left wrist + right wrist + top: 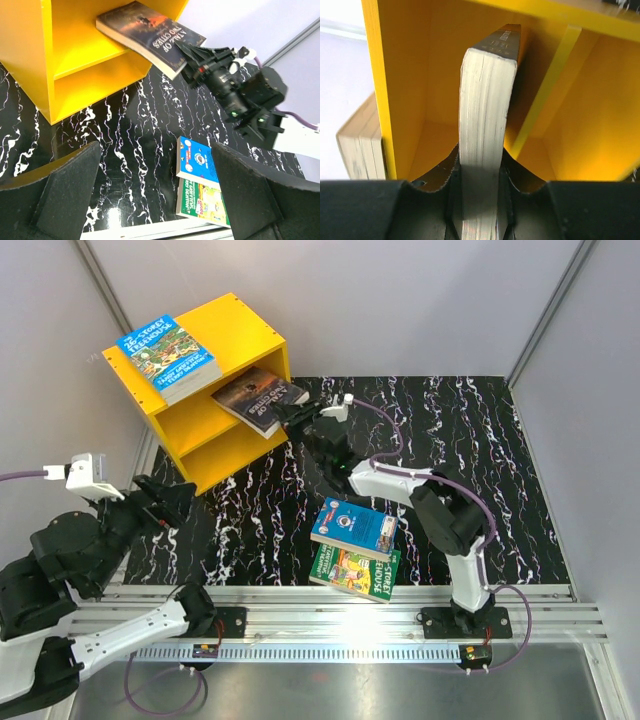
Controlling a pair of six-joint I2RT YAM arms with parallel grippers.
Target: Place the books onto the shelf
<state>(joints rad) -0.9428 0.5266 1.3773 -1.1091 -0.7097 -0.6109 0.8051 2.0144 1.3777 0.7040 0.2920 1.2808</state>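
Note:
The yellow shelf (240,325) stands at the back left. My right gripper (290,415) is shut on a dark brown-black book (255,398), whose far end lies inside the upper compartment over the middle board (85,65). The right wrist view shows its page edge (485,110) clamped between my fingers (445,172). A blue cartoon book (168,358) lies flat on the shelf's top. Two more books lie stacked on the table, a blue one (352,525) over a green one (355,572). My left gripper (156,150) hangs open and empty at the left, above the table.
The black marbled tabletop (480,440) spreads to the right of the shelf. A metal rail (330,620) runs along the near edge beside the arm bases. Grey walls close in the back and both sides. The shelf's lower compartment (95,92) holds nothing.

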